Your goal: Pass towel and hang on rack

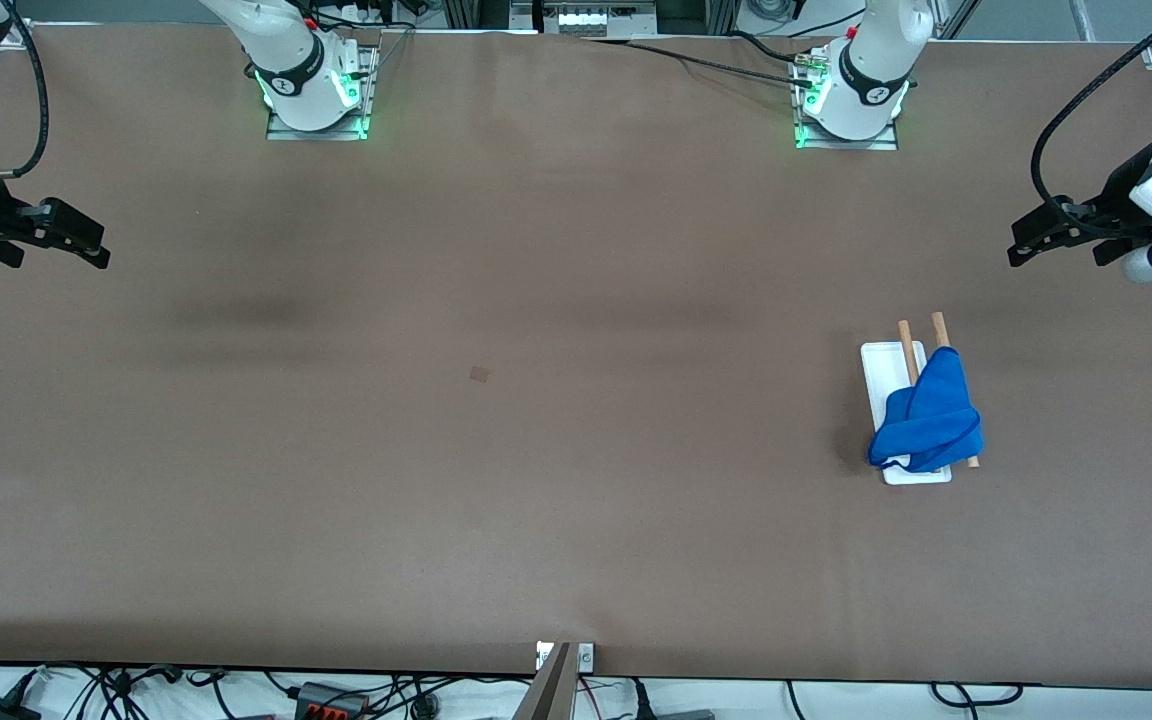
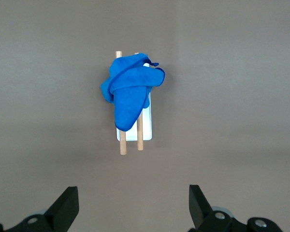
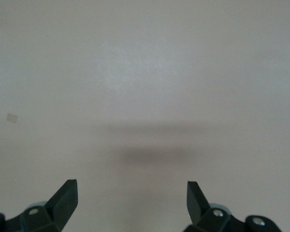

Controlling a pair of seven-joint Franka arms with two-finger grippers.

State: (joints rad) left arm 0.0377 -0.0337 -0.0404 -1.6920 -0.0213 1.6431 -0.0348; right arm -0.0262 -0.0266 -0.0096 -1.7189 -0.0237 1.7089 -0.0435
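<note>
The royal-blue towel (image 1: 929, 415) hangs bunched over the two wooden rods of the rack (image 1: 893, 375), which stands on its white base toward the left arm's end of the table. In the left wrist view the towel (image 2: 129, 92) drapes the rack (image 2: 123, 145). My left gripper (image 1: 1031, 243) is open and empty, held high at the table's end, apart from the rack; its own view shows it (image 2: 134, 205) with nothing between the fingers. My right gripper (image 1: 86, 243) is open and empty, held high at the other end, and shows so in its view (image 3: 131, 200).
The brown table (image 1: 496, 480) bears a small darker square mark (image 1: 479, 374) near its middle, also in the right wrist view (image 3: 11, 117). Both arm bases (image 1: 316, 85) stand along the table's edge farthest from the camera. Cables lie along the near edge.
</note>
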